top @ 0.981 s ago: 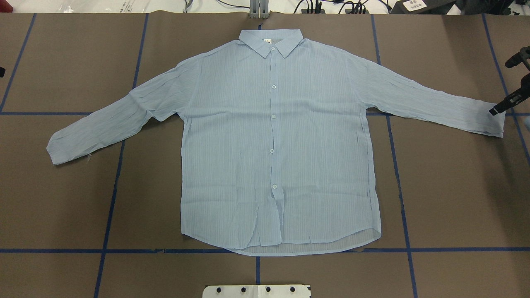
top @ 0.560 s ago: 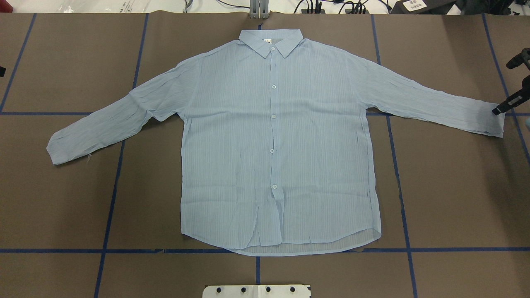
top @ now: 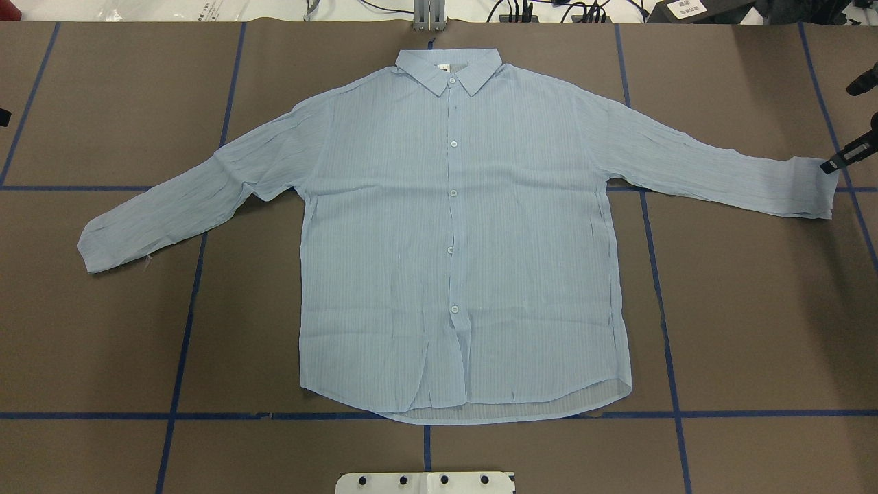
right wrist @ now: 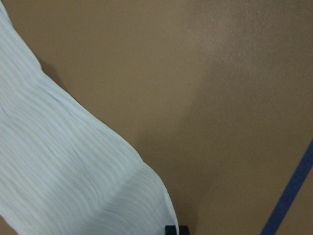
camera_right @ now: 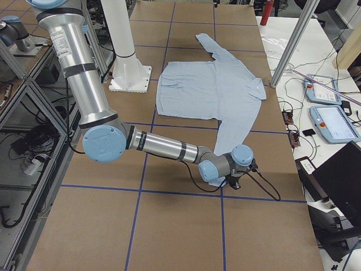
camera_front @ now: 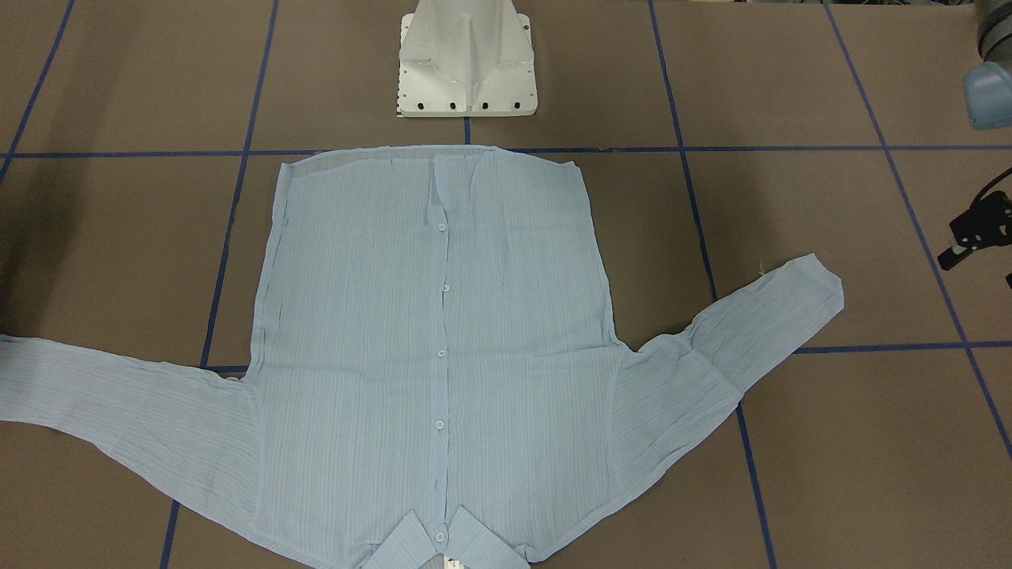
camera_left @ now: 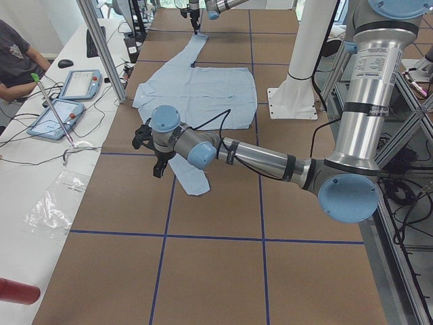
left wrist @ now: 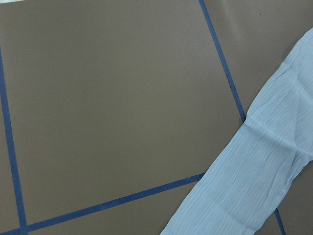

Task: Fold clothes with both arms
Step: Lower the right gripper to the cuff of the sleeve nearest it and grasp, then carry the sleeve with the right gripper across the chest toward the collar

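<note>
The pale-blue shirt (top: 453, 240) lies flat and buttoned on the brown table, collar (top: 449, 68) at the far edge and both sleeves spread out. My right gripper (top: 838, 129) is at the right edge with its black fingers closed on the far corner of the right cuff (top: 813, 192). The right wrist view shows that sleeve (right wrist: 63, 166) and both fingertips (right wrist: 176, 230) at the bottom. My left gripper (camera_front: 961, 241) hovers open beyond the left cuff (camera_front: 806, 288), clear of the cloth. Only the left sleeve (left wrist: 244, 186) shows in the left wrist view.
The white pedestal base (camera_front: 466, 63) stands just behind the shirt's hem. Blue tape lines (top: 185, 309) grid the table. A side bench holds tablets (camera_left: 67, 101) with a person's arm (camera_left: 17, 54) beside them. Cables (top: 521, 10) run along the far edge.
My right gripper has moved slightly toward the far edge. The right cuff's far corner has shifted slightly the same way. The left side looks unchanged.
</note>
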{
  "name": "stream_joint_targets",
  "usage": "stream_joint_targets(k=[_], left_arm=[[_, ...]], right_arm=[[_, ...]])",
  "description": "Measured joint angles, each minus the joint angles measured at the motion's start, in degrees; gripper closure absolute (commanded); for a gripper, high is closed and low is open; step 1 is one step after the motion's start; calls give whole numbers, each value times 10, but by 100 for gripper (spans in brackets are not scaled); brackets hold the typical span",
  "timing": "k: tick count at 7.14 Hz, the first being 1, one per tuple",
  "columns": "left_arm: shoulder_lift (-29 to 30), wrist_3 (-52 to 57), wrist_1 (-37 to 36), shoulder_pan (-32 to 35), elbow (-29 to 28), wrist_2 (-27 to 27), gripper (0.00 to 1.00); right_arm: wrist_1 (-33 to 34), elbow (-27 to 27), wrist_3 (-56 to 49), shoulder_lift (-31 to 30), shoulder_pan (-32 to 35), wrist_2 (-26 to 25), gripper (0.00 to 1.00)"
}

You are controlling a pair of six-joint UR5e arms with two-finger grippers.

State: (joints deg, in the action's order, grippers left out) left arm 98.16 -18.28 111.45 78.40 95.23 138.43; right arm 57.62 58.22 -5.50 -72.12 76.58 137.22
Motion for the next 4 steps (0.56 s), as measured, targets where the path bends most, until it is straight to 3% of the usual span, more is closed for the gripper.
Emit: stream_joint_targets(k=[2, 4], left_arm=[[0, 0, 0, 0, -1, 0, 0], [0, 1, 2, 0, -3, 0, 0]], right_arm=[[32, 82, 48, -2, 12, 26, 100], [35, 188, 199, -5, -28, 28, 100]])
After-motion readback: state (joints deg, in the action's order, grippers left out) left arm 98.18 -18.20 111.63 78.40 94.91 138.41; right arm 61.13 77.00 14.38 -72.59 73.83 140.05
